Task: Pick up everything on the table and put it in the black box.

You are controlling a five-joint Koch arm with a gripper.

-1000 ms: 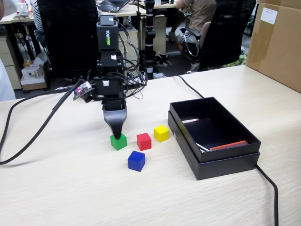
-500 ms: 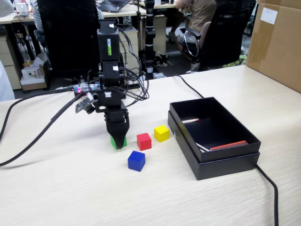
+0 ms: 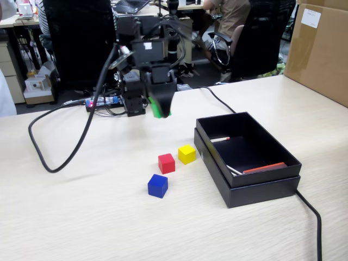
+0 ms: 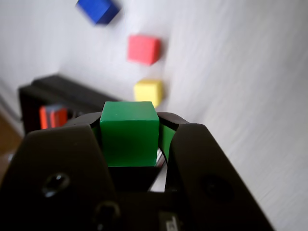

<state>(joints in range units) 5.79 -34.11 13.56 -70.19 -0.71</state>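
Gripper (image 4: pixel 130 144) was clamped on two opposite flat faces of the green cube (image 4: pixel 129 132), held clear above the table (image 3: pixel 81 217) with the black box (image 3: pixel 247 187) off beyond it; cube judged light, rigid, smooth-sided, possibly slippery.

A big brown cardboard carton (image 3: pixel 319 50) stands at two o'clock in the fixed view, a white label on its face. A thick black cable (image 3: pixel 65 147) loops across the nine o'clock side; another black cord (image 3: pixel 310 217) trails off toward five o'clock. Beyond, at twelve o'clock — black office chairs (image 3: pixel 79 41), a seated person (image 3: pixel 228 16) and cluttered desks (image 3: pixel 16 22).
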